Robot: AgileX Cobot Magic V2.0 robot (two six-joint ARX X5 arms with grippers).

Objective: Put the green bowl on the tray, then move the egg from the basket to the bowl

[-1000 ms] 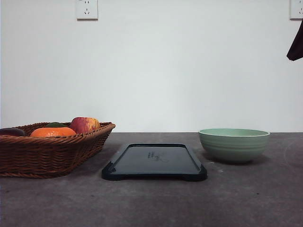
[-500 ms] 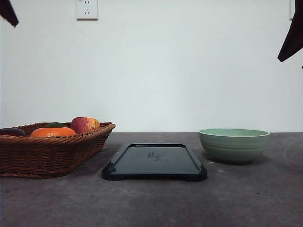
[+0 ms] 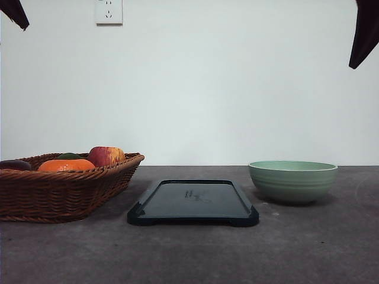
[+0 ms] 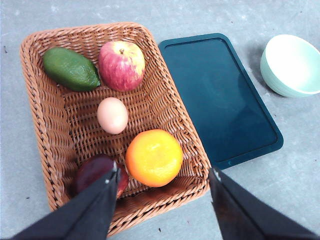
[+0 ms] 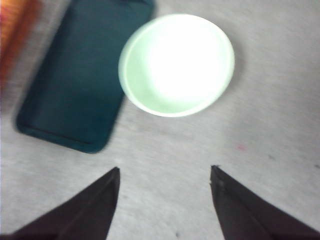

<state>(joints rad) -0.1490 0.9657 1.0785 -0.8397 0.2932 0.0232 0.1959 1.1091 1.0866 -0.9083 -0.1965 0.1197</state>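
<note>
1. Left gripper (image 4: 164, 172) hangs high over the basket (image 4: 37, 112), fingers spread wide, nothing between them. In the front view only a dark fingertip of the left gripper (image 3: 15, 13) shows, at the 10 o'clock corner.
2. Right gripper (image 5: 165, 172) hangs high, off to the right of the bowl (image 5: 176, 65), fingers spread, holding nothing. In the front view the right gripper (image 3: 362, 35) is a dark tip at the 2 o'clock corner, well above the table (image 3: 189, 254).
3. Bowl (image 3: 292, 181) sits upright on the table at 3 o'clock of the tray (image 3: 192, 204), just beside it with a narrow strip of bare table between. Not on the tray.
4. Tray lies flat at centre, its top bare. Basket (image 3: 62, 189) is at its 9 o'clock, corner near the tray's edge; whether they touch, can't tell.
5. Egg (image 4: 112, 115) lies mid-basket, apart from the other pieces: apple (image 4: 121, 65) at its 12, avocado (image 4: 70, 69) at 11, orange (image 4: 154, 157) at 5, a dark red fruit (image 4: 97, 172) at 6, partly behind the left finger.
6. Open weave around the egg on all sides.
7. Bare table in front of the tray and around the far side of the bowl.
8. Right wrist view is blurred; tray (image 5: 75, 85) and bowl outlines are soft.
</note>
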